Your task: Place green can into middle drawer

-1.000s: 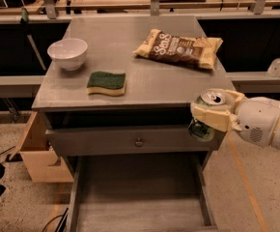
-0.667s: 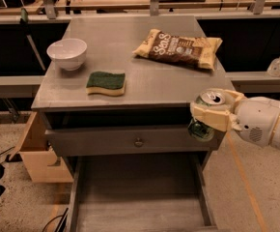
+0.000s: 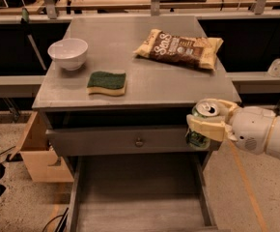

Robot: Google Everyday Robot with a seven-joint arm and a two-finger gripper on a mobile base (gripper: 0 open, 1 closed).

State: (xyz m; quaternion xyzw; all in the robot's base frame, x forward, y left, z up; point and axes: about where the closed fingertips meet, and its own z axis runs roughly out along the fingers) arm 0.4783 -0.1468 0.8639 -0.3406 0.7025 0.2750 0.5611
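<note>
Speckled workshop flooring surrounds a grey metal cabinet [image 3: 145, 76], with cluttered benches behind it. At the cabinet's front right corner the gripper [image 3: 205, 127] comes in from the right on a white arm, its 2 cream fingers [image 3: 212, 128] clamped around the green can [image 3: 203, 111]. The can is held upright, silver top and pull tab showing, its mottled label peeking out below the fingers. It hangs in the air just beside the right end of the closed drawer front [image 3: 120, 141] with the small round knob. Below stands the middle drawer [image 3: 140, 192], pulled wide open with its brushed floor bare; the can is above its right side wall.

On the cabinet top, well apart from the gripper, lie 3 things: a brown snack bag [image 3: 178, 48] at the back right, a green-and-yellow sponge [image 3: 106, 82] near the front, and a white bowl [image 3: 68, 53] at the left. A wooden box [image 3: 36, 149] sits on the floor by the left side.
</note>
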